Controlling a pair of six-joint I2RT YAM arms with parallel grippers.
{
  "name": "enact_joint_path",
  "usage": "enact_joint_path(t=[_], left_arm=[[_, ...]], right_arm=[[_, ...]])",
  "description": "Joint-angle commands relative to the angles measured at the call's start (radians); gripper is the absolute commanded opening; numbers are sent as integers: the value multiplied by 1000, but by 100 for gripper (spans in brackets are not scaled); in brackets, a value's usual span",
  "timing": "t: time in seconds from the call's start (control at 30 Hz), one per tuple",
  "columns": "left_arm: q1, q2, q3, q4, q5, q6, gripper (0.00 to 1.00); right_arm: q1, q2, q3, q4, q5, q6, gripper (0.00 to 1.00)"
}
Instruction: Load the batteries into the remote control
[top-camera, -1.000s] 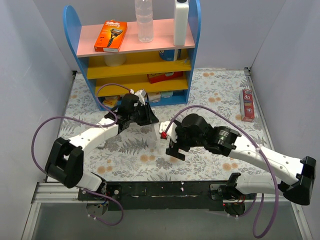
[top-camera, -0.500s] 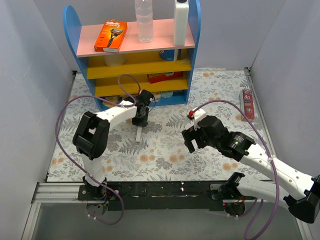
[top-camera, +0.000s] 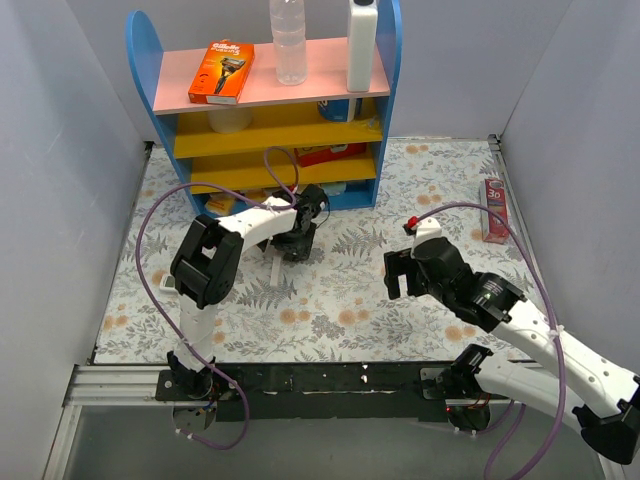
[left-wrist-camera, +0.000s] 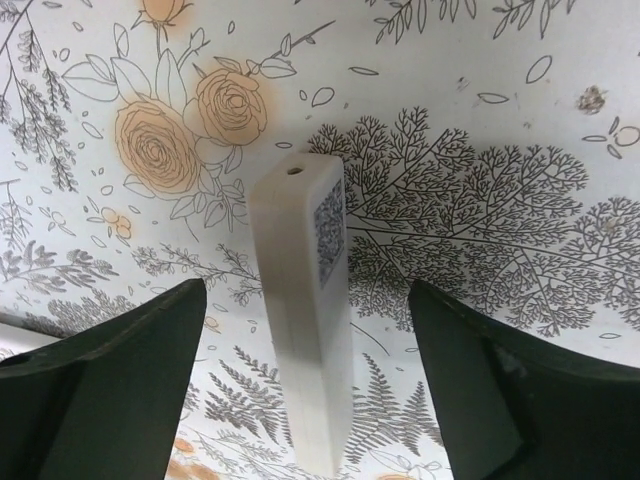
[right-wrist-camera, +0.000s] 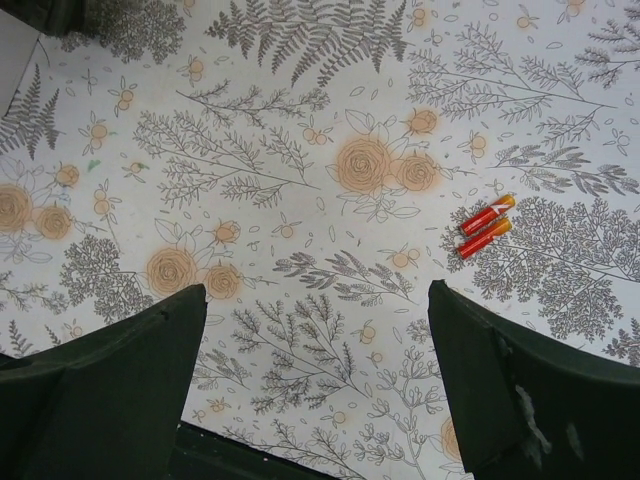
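Battery pickup seems in hand — left gripper (top-camera: 298, 243) open astride the remote (left-wrist-camera: 300, 300) toward the table's far edge, right gripper (right-wrist-camera: 315, 300) open near the batteries (right-wrist-camera: 487, 227) — next, descend and pinch one squarely.

White remote control (left-wrist-camera: 305, 310) lies on the table (left-wrist-camera: 520, 120), code label showing; two red batteries (right-wrist-camera: 485, 227) lie there side by side.
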Motion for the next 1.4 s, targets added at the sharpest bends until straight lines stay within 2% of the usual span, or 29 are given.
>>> enact_joint_path(t=[0.0,0.03,0.07,0.37,0.5,0.67,0.8,0.97,1.2,1.37], left_arm=[[-19,16,-3,16,93,-86,88],[-19,7,0,19,99,-99,96],[-19,-16,2,25,106,-112,98],[-19,-247,-42,138,73,-280,98],[-19,-424,-170,280,-18,-335,98],[-13,-775,-415,459,-158,-398,98],[-9,-994,-547,557,-228,-396,98],[-5,-1227,-636,577,-297,-373,98],[-4,-1379,-652,556,-372,-304,98],[-4,-1436,-627,546,-363,-266,98]], right_arm=[[-7,-52,-15,32,66,21,98],[-7,-69,-15,35,72,24,98],[-7,-78,-17,36,86,30,98],[-7,-225,-32,110,104,-22,98],[-7,-293,-35,139,107,-69,98],[-7,-374,-17,138,162,-124,98],[-5,-444,-17,142,207,-129,98],[-7,-523,-17,148,250,-150,96],[-7,-537,-14,158,277,-186,96],[-7,-534,12,154,293,-197,96]])
